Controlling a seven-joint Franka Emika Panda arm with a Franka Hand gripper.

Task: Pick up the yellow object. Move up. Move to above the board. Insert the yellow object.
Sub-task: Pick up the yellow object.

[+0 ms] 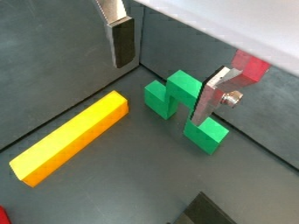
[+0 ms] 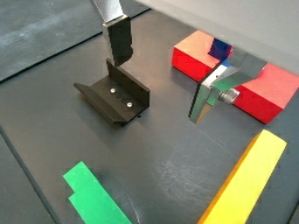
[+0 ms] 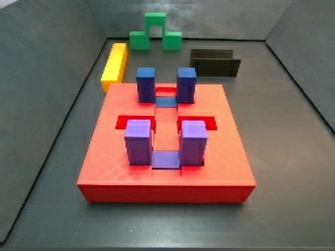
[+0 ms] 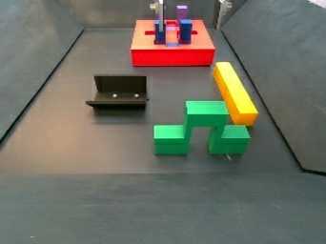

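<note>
The yellow object is a long bar lying flat on the floor beside the green blocks. It also shows in both wrist views and in a side view. The board is a red slab with blue and purple posts, also seen in a side view and a wrist view. My gripper is open and empty, high above the floor between the green blocks and the fixture. Only its fingertips show at the top of a side view.
The fixture stands on the floor apart from the board. The green blocks sit close to the yellow bar's end. Grey walls ring the floor.
</note>
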